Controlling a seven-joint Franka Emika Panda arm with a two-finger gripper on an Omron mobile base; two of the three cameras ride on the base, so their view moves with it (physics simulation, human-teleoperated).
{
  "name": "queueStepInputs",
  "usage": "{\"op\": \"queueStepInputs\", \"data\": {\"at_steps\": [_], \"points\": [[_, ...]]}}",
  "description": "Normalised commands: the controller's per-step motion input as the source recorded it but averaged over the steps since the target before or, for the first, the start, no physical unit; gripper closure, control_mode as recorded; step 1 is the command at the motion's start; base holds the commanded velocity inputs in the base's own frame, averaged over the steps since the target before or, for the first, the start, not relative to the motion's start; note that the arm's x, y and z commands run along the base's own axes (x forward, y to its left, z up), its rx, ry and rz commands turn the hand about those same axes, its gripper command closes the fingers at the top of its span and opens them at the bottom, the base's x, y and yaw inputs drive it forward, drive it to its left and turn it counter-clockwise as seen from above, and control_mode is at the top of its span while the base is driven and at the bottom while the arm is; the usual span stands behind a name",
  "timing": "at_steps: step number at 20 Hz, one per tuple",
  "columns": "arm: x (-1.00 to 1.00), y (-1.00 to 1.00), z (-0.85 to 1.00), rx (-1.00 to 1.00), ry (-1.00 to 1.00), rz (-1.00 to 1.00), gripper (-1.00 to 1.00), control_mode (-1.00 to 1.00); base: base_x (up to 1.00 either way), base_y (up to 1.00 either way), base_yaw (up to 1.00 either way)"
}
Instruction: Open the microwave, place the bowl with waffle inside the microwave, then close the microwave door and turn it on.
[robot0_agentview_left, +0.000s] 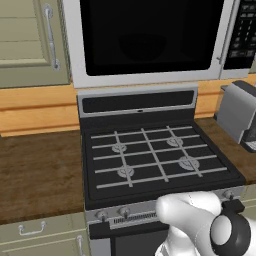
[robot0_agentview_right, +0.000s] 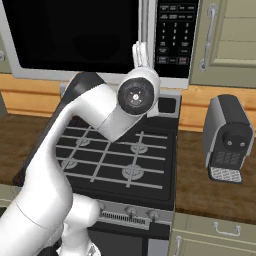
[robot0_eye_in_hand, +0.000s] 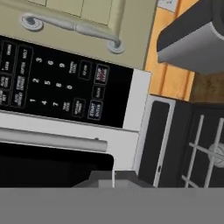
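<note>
The gripper (robot0_agentview_right: 141, 54) is raised in front of the microwave (robot0_agentview_left: 150, 40), its fingers pressed together with nothing visibly between them, right at the lower corner of the door (robot0_agentview_right: 75, 35) beside the handle (robot0_eye_in_hand: 52, 140); whether they touch the door is hard to tell. In the hand view only the fingertips' tops show, with the keypad (robot0_eye_in_hand: 61, 87) just beyond the handle. The microwave's top is cut off, its dark glass hides the inside, and the stove (robot0_agentview_left: 150, 155) lies below the gripper.
</note>
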Motion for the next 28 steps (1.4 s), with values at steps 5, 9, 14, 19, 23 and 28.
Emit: {"op": "queueStepInputs", "data": {"at_steps": [5, 9, 14, 19, 23, 28], "points": [[0.1, -0.16, -0.25, 0.29, -0.03, 0.0, 1.0, -1.0, 0.0, 0.0, 0.0], [0.23, 0.01, 0.06, 0.25, -0.29, 0.0, 1.0, -1.0, 0.0, 0.0, 0.0], [0.3, 0.05, 0.01, 0.06, -0.12, 0.0, 1.0, -1.0, 0.0, 0.0, 0.0], [0.46, -0.06, 0.0, 0.01, 0.03, -0.01, 1.0, -1.0, 0.0, 0.0, 0.0], [0.35, -0.26, 0.0, 0.04, 0.05, 0.01, 1.0, -1.0, 0.0, 0.0, 0.0], [0.34, -0.19, 0.03, 0.03, 0.0, 0.0, 1.0, -1.0, 0.0, 0.0, 0.0]]}}
